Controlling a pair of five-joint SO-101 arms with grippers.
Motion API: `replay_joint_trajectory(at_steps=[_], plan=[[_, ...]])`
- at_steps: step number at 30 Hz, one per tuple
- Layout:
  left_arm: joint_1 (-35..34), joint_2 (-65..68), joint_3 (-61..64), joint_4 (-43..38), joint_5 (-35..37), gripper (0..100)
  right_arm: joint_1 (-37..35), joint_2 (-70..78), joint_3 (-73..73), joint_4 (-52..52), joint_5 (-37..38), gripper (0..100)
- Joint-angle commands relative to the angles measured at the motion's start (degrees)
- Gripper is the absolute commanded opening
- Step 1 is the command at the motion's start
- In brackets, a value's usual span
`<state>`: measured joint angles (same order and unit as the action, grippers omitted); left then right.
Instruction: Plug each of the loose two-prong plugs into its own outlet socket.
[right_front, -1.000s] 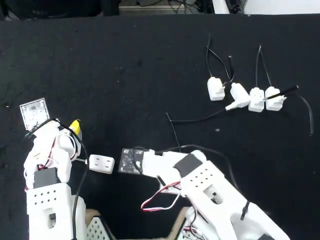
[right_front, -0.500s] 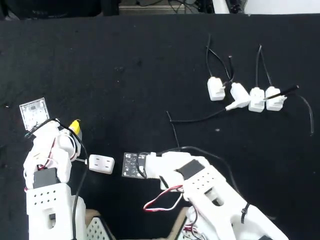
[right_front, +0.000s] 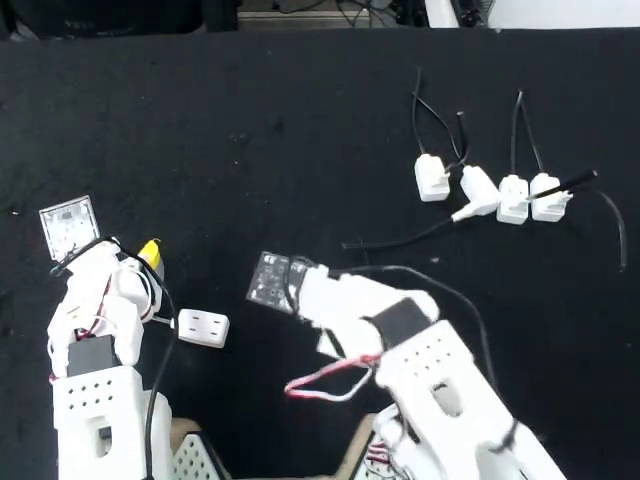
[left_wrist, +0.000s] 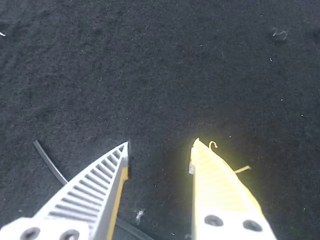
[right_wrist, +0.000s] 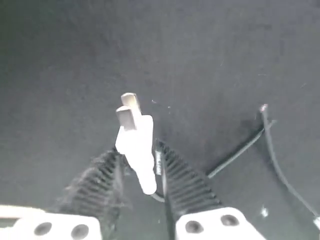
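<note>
plug (right_wrist: 134, 137) clamped in right tool (right_wrist: 138, 156), prongs pointing straight ahead; outlet socket (right_front: 203, 327) lies off to its left, nearer left tool (left_wrist: 159, 150) (spread apart, empty).

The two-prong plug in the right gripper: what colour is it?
White two-prong plug, clearest in the right wrist view.
</note>
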<state>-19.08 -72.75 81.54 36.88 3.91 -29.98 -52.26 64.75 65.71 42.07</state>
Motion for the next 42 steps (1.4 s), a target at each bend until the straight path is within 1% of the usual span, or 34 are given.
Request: replay_joint_trajectory(at_steps=[1,3,8,10,14,18,21,23,26,29,31,38,42], plan=[[-0.5,-0.6,-0.5,-0.7,0.4,20,-8.0,-10.9,-5.4,2.7,-7.4,1.1],[0.0,-0.6,-1.0,0.9,0.4,20,-10.8,-12.6,-3.0,-1.8,-10.6,1.1],[0.2,-4.0,-2.1,5.4,0.8,20,-11.3,-8.4,4.9,-18.7,-16.0,1.1],[0.7,-8.1,-1.5,7.6,0.8,20,-11.5,-5.0,5.1,-23.5,-18.5,1.1],[4.5,-19.8,2.4,10.7,0.4,20,-11.6,3.1,2.2,-29.6,-20.6,1.1],[5.6,-31.9,5.5,15.0,0.4,20,-14.6,11.4,0.8,-36.7,-25.2,1.1],[5.8,-31.3,5.0,15.7,0.4,20,-17.1,15.9,2.0,-43.9,-29.9,1.1],[6.3,-30.3,4.4,15.5,0.5,20,-18.5,17.8,3.7,-48.1,-30.6,1.1],[11.4,-31.4,5.1,15.4,0.5,20,-20.8,18.6,6.9,-53.4,-30.5,1.1],[17.5,-31.9,6.1,15.3,0.4,20,-22.2,18.6,8.4,-55.6,-30.5,1.1],[19.1,-31.8,6.5,15.3,0.4,20,-22.3,18.6,8.6,-55.4,-30.5,1.1],[19.6,-31.8,8.0,14.5,-0.1,21,-22.2,16.0,9.1,-55.1,-30.8,1.1],[19.7,-31.8,11.0,11.0,-5.2,20,-22.2,7.8,11.4,-51.0,-30.6,1.1]])
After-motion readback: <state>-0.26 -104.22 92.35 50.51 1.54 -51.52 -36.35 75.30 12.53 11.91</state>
